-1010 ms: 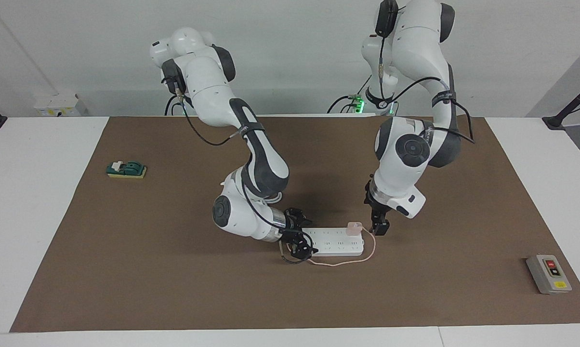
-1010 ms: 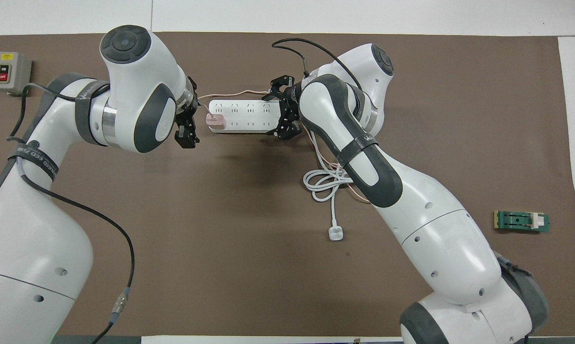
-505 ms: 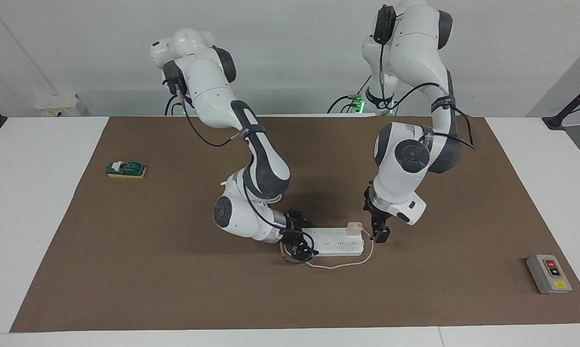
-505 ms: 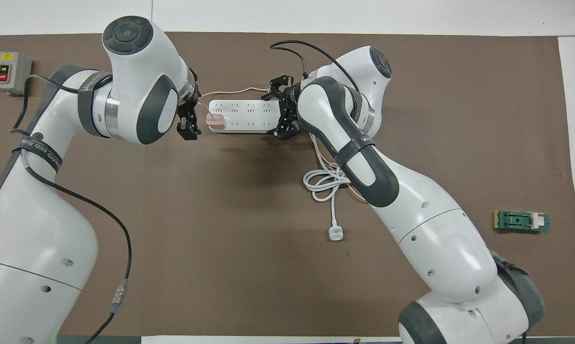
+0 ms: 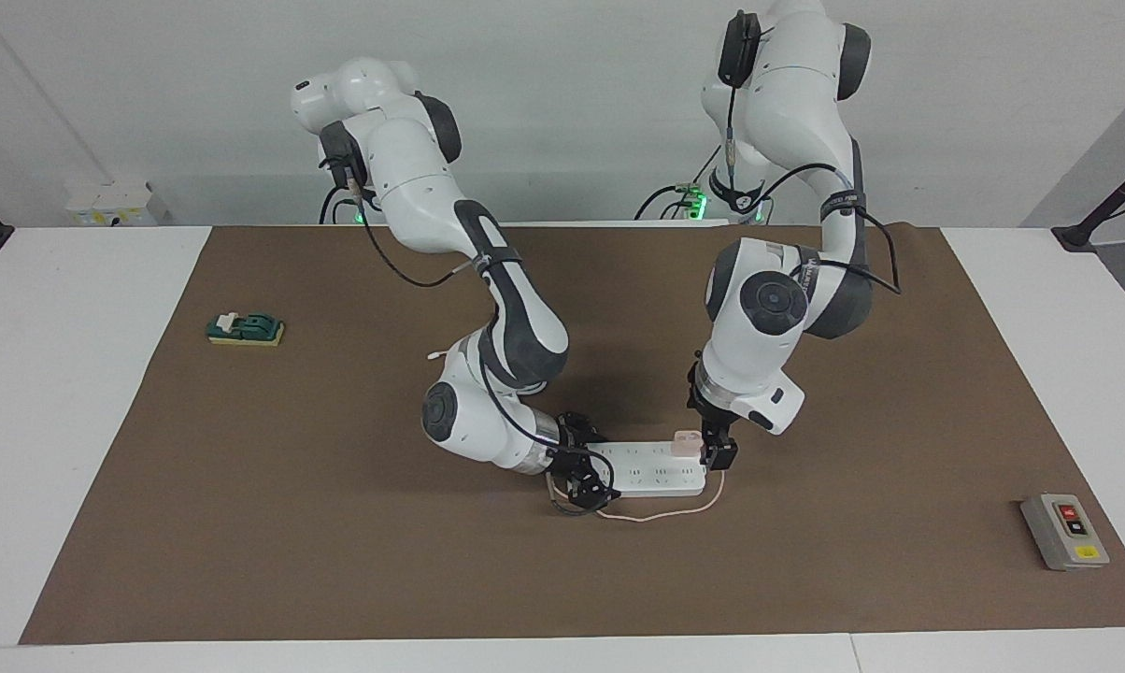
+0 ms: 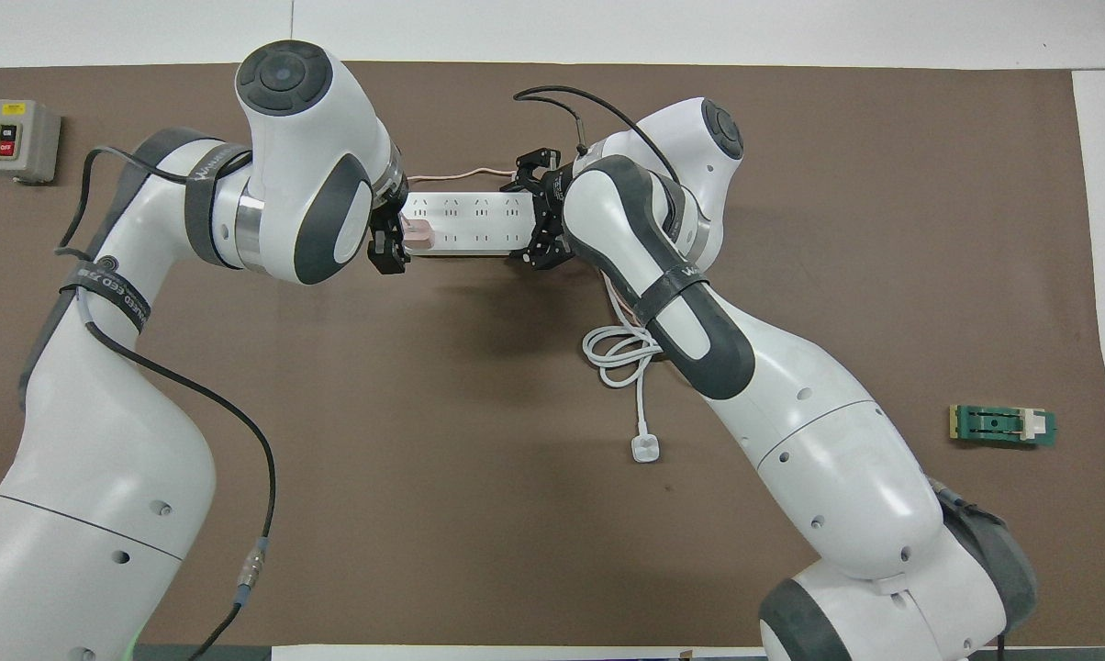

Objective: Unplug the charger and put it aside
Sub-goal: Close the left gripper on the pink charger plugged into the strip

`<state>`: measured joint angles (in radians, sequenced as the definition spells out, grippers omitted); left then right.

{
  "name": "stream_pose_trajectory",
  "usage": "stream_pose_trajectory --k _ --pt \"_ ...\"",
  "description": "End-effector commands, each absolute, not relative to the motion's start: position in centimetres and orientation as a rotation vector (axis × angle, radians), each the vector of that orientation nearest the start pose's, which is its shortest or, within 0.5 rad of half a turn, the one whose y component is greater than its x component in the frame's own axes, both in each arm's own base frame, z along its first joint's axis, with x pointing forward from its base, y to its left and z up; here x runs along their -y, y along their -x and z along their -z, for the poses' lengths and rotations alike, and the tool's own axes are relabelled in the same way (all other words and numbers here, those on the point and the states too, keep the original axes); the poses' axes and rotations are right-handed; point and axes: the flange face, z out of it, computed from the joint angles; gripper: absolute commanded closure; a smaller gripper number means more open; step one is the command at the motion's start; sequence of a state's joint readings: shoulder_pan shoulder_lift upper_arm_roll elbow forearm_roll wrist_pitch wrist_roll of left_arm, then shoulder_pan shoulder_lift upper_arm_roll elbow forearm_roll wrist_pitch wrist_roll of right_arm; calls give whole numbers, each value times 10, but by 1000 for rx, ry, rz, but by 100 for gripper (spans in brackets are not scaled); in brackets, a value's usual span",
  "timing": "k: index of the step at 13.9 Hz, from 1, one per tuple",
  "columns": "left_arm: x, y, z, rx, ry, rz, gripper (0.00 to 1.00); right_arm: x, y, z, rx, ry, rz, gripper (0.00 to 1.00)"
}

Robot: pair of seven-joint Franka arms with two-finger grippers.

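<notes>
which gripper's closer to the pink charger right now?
Left. The left gripper is right beside the charger, at the power strip's end. The right gripper is at the strip's other end, around it.

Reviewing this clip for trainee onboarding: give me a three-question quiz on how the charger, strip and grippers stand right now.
1. True or false: the charger is plugged into the power strip.
2. What does the right gripper brace? A) the switch box B) the power strip's end C) the white plug
3. Which gripper is beside the charger?

Key: 1 true. 2 B. 3 the left gripper, open.
</notes>
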<state>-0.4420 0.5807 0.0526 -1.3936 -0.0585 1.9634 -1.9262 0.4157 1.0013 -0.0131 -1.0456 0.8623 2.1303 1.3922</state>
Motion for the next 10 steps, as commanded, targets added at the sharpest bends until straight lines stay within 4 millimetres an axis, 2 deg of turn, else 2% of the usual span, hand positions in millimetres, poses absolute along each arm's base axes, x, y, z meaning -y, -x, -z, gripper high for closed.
stream_pose_trajectory --k 1,10 --pt "296 -660 -369 2247 2233 -15 0 -360 -709 -231 -1616 1958 -640 95" --pt "291 -656 -342 2247 2192 -9 0 -363 -708 -232 -1613 1957 -636 94"
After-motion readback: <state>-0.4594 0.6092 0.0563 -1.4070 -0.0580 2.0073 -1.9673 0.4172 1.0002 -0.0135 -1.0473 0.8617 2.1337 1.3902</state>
